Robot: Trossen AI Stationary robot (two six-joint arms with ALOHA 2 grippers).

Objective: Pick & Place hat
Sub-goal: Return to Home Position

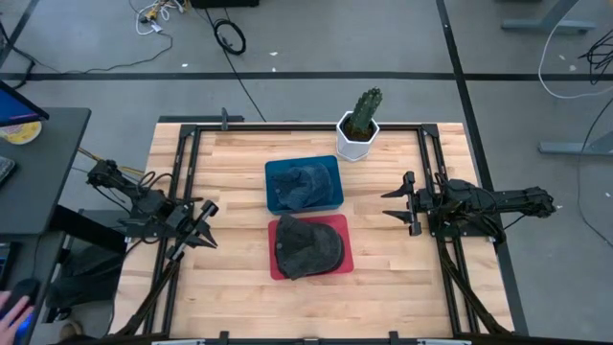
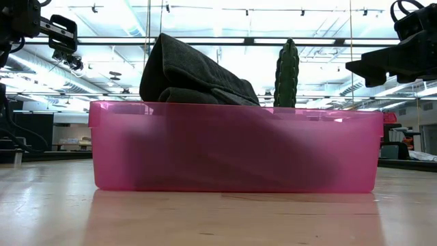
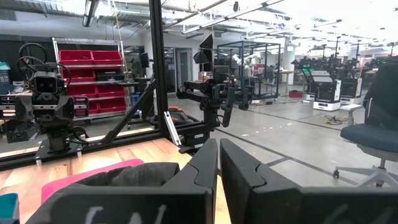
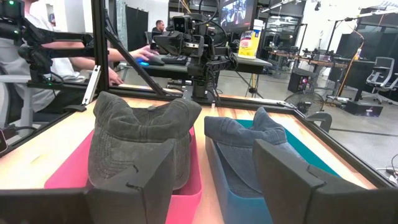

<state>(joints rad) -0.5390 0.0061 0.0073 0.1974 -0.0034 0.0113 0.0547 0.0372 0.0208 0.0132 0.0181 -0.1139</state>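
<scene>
High: left gripper (image 1: 203,228) near-closed, right gripper (image 1: 388,205) partly open, both empty; black cap (image 1: 308,247) in pink bin (image 1: 346,228) and blue cap (image 1: 305,184) in blue bin (image 1: 335,165) lie between them | Low: black cap heaped above rim | Left wrist: black cap just ahead | Right wrist: both caps ahead; I judge them light and floppy, best pinched at the brim

Readable text: none is found in any view.
Yellow box (image 4: 249,42): dark print is carried on it, on a desk past the table; no word can be read.
Screen (image 1: 17,103): seen off the table at 9 o'clock; nothing on it is legible.
Left gripper (image 3: 219,144): pale marks are seen on its base; no letters can be made out.
</scene>
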